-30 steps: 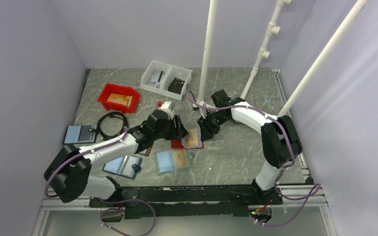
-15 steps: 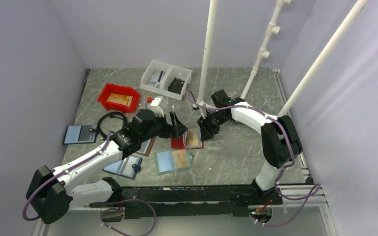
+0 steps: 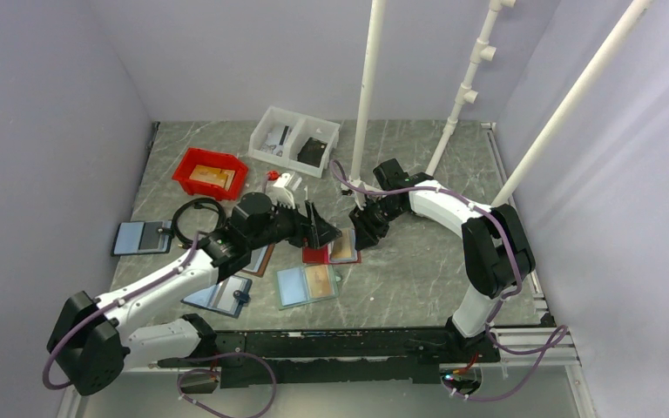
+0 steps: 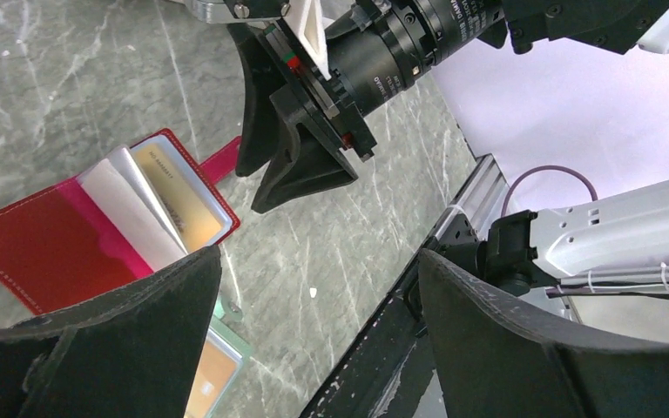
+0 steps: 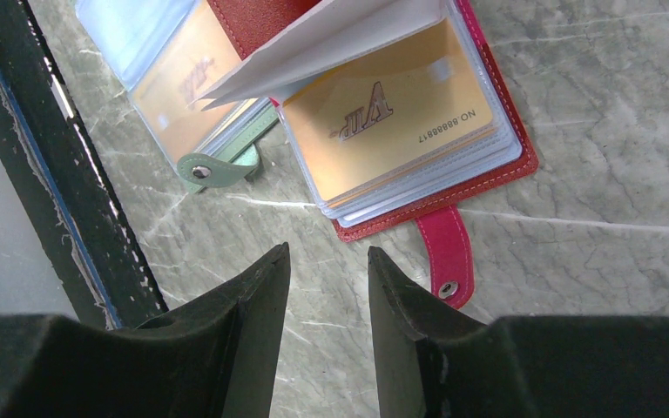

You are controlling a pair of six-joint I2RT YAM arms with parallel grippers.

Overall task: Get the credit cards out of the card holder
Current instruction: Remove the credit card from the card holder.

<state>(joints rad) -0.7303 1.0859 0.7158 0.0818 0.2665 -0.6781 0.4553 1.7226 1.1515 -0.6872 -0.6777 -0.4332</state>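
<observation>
left gripper: arm stretched to centre, spread wide, empty | right gripper: arm bent leftward, slightly apart, empty | red stitched folding card holder: open on grey tabletop between them, orange plastic credit cards inside

right wrist view, upper middle: gold credit card in the red card holder | slanted print reads "VIP" and "NO.88888817" | upper left: second gold card in teal holder bears the same "VIP" mark | left wrist view, top centre: white lettering on black wrist of the right gripper, too small to read
</observation>
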